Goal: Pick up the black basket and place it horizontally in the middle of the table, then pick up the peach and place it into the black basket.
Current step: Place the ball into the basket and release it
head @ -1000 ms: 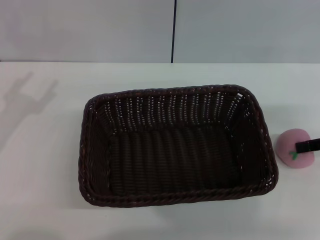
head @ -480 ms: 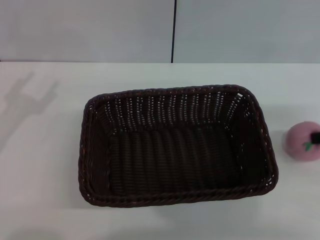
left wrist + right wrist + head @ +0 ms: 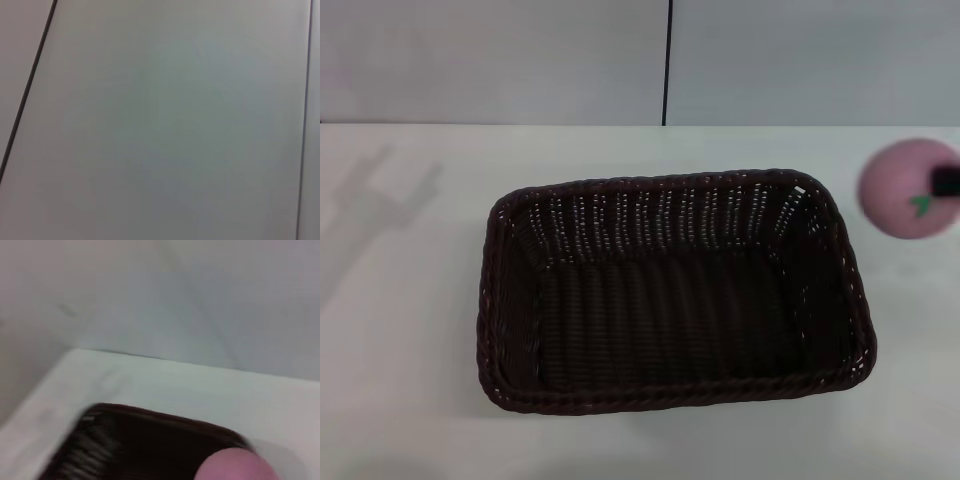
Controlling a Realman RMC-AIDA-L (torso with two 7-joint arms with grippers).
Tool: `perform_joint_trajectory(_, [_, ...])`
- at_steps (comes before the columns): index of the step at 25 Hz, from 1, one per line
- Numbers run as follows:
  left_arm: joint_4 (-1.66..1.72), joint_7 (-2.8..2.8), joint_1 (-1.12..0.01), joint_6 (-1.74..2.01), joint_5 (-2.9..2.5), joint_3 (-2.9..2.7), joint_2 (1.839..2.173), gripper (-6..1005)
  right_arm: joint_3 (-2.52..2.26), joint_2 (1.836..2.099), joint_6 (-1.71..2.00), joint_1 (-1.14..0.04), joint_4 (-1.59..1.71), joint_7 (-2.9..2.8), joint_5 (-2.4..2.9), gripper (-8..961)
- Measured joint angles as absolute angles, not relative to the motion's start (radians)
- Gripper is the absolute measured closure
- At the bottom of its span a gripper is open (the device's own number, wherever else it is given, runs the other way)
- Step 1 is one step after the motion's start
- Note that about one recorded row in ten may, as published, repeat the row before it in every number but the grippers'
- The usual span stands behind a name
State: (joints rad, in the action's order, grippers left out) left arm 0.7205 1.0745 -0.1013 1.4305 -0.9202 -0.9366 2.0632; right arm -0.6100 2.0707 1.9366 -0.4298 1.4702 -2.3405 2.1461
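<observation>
The black basket (image 3: 670,290) lies lengthwise across the middle of the white table (image 3: 410,350), open side up and empty. The pink peach (image 3: 905,190) hangs in the air above the table, just beyond the basket's far right corner. My right gripper (image 3: 946,184) is shut on it, with only one black fingertip showing at the right edge of the head view. In the right wrist view the peach (image 3: 235,465) sits close in front, with the basket's rim (image 3: 160,420) behind it. The left gripper is out of view.
A forked shadow (image 3: 380,195) lies on the table at the far left. A pale wall with a dark vertical seam (image 3: 667,60) stands behind the table. The left wrist view shows only wall panels.
The peach has risen off the table at the basket's right side, moving up and slightly left, held by the right gripper. The basket has not moved.
</observation>
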Motion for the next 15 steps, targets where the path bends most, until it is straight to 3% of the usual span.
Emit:
perform_joint_trajectory(6, [0.715, 1.074, -0.097, 1.449, -0.92, -0.937, 2.066, 213, -0.815, 2.072, 1.873, -0.488, 1.378, -2.324, 2.009, 900])
perform_joint_trajectory(12, [0.678, 1.074, -0.095, 1.468, -0.92, -0.937, 2.064, 214, -0.853, 2.062, 1.802, -0.629, 1.035, -2.17, 2.006, 925])
perform_joint_trajectory(15, [0.672, 1.074, -0.091, 1.476, -0.92, -0.937, 2.064, 214, -0.858, 2.061, 1.782, -0.662, 0.94, -2.121, 2.007, 795])
